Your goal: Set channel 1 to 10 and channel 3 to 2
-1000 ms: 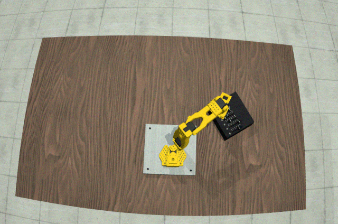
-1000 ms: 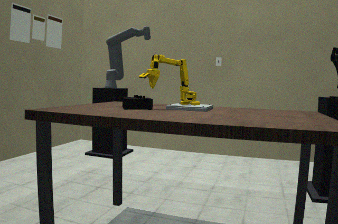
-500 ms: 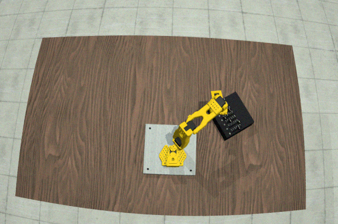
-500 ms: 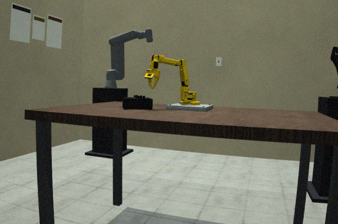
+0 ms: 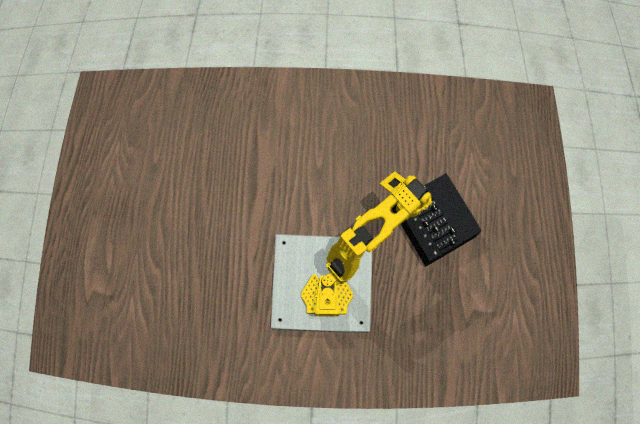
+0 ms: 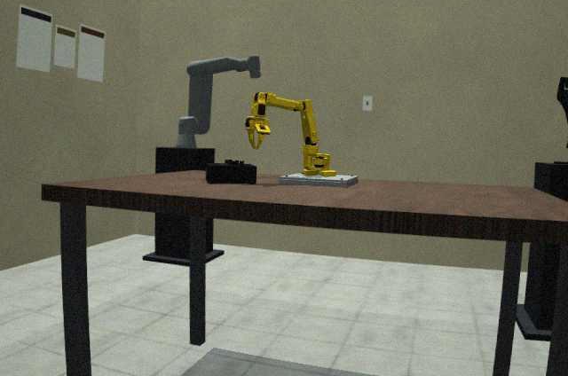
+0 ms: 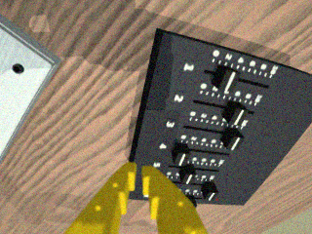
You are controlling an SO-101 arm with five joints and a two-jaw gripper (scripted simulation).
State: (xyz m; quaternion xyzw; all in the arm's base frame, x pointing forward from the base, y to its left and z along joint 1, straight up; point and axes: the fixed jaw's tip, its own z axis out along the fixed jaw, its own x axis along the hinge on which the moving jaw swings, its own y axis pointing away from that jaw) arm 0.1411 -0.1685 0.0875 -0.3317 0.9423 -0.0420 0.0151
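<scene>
The black lighting desk (image 5: pixel 457 212) (image 6: pixel 231 173) (image 7: pixel 158 97) lies on the wooden table to the right of my base. In the wrist view its fader rows run across the panel, numbered down its left side. The channel 1 knob (image 7: pixel 221 75) sits in the top row. The channel 2 knob (image 7: pixel 233 111) and the channel 3 knob (image 7: pixel 230 136) lie below it. The knobs of the lower rows sit further left. My gripper (image 7: pixel 136 168) (image 6: pixel 255 144) is shut and empty. It points down, well above the desk's edge at the numbered side, touching no knob.
The grey base plate (image 5: pixel 292 279) (image 6: pixel 342 180) (image 7: pixel 19 97) carries my arm (image 5: pixel 382 220). A grey robot arm (image 6: pixel 201 97) on a black pedestal stands behind the table. Another dark stand (image 6: pixel 550 179) is at the far right.
</scene>
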